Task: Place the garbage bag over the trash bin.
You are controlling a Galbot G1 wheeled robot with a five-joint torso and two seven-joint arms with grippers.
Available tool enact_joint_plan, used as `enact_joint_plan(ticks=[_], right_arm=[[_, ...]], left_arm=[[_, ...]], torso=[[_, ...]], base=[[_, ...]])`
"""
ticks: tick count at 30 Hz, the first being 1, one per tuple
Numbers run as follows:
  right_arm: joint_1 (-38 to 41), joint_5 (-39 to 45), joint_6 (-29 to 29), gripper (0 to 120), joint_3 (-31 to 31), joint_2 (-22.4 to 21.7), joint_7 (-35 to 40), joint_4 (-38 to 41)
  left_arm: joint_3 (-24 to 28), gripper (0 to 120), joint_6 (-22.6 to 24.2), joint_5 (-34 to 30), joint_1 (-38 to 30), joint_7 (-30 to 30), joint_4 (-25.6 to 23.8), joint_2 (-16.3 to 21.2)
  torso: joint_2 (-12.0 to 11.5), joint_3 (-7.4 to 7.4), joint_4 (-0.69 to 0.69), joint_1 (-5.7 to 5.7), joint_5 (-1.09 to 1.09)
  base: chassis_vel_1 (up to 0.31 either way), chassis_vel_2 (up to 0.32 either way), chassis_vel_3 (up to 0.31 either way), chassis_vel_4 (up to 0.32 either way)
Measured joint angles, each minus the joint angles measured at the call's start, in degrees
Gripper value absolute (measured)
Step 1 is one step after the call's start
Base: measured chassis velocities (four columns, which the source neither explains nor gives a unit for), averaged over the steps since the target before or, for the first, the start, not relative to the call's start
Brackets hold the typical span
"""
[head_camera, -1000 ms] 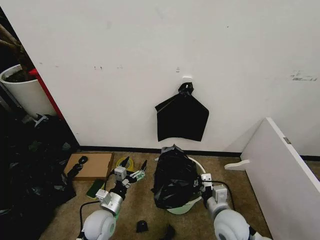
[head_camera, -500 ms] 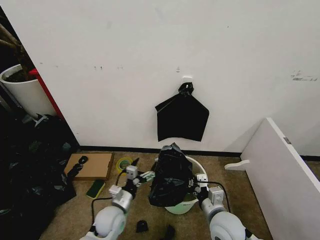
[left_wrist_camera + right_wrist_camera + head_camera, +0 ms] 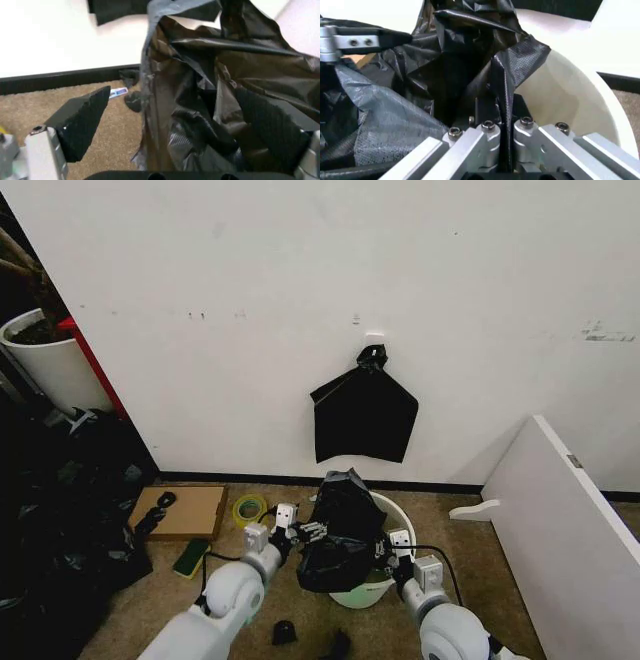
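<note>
The garbage bag (image 3: 342,530) sits bunched over the near-left rim of the trash bin (image 3: 398,520), the right end effector (image 3: 388,548) pinching a fold while the left end effector (image 3: 300,529) is spread against the film. I'd worry a pull tips the bin or tears the plastic. A second ago the left end effector was well off to the left; it has closed in

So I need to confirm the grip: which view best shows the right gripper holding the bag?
Right wrist view: the right gripper is shut on a fold of the garbage bag. The head view shows it small beside the bag.
</note>
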Motion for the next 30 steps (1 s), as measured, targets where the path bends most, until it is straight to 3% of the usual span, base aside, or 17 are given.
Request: enact_joint_plan(ticks=[14, 21, 26, 30], right_arm=[[-0.88, -4.2, 2.53, 0, -0.6, 0.76, -0.88, 0.43], [-1.16, -7.84, 4.41, 0, -0.99, 0.62, -2.37, 0.1], [-1.13, -8.43, 4.7, 0, -1.16, 0.62, -2.79, -0.13], [-1.12, -8.57, 4.72, 0, -1.23, 0.81, -2.85, -0.16]], left_arm=[[2.22, 94, 11.72, 1.69, -4.12, 1.65, 1.59, 0.02], [2.1, 75, 19.08, 1.12, -6.08, 3.28, 1.74, -0.41], [2.78, 81, 21.87, 0.43, -8.07, 3.04, 3.89, -1.83], [3.06, 77, 23.88, 0.12, -8.92, 2.53, 4.91, -2.52]], torso=[[0.0, 0.0, 0.01, 0.0, 0.0], [0.0, 0.0, 0.01, 0.0, 0.0], [0.0, 0.0, 0.01, 0.0, 0.0], [0.0, 0.0, 0.0, 0.0, 0.0]], base=[[0.0, 0.0, 0.0, 0.0], [0.0, 0.0, 0.0, 0.0], [0.0, 0.0, 0.0, 0.0], [0.0, 0.0, 0.0, 0.0]])
